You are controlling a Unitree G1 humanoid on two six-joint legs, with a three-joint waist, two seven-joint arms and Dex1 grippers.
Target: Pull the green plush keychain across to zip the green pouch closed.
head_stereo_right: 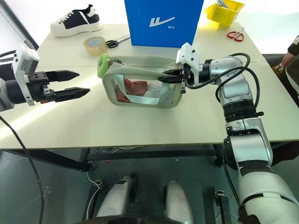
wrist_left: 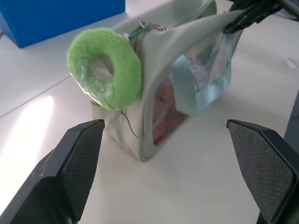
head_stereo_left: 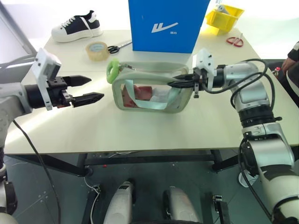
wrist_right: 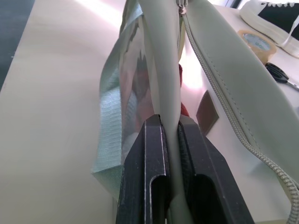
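Note:
The green pouch (head_stereo_left: 154, 93) stands in the middle of the table, with red and white contents behind its clear side window. The green plush keychain (head_stereo_left: 112, 70), a fuzzy ring, hangs at the pouch's left end, large in the left wrist view (wrist_left: 106, 67). My right gripper (head_stereo_left: 174, 84) is shut on the pouch's top edge at its right end; the fabric is pinched between its fingers (wrist_right: 154, 168). My left gripper (head_stereo_left: 91, 88) is open, to the left of the pouch and slightly below the keychain, apart from both.
A blue box (head_stereo_left: 166, 23) stands just behind the pouch. A beige tape roll (head_stereo_left: 97, 50), black scissors (head_stereo_left: 119, 46) and a sneaker (head_stereo_left: 77, 25) lie at the back left. A yellow bin (head_stereo_left: 224, 16) and red scissors (head_stereo_left: 235, 41) are at the back right.

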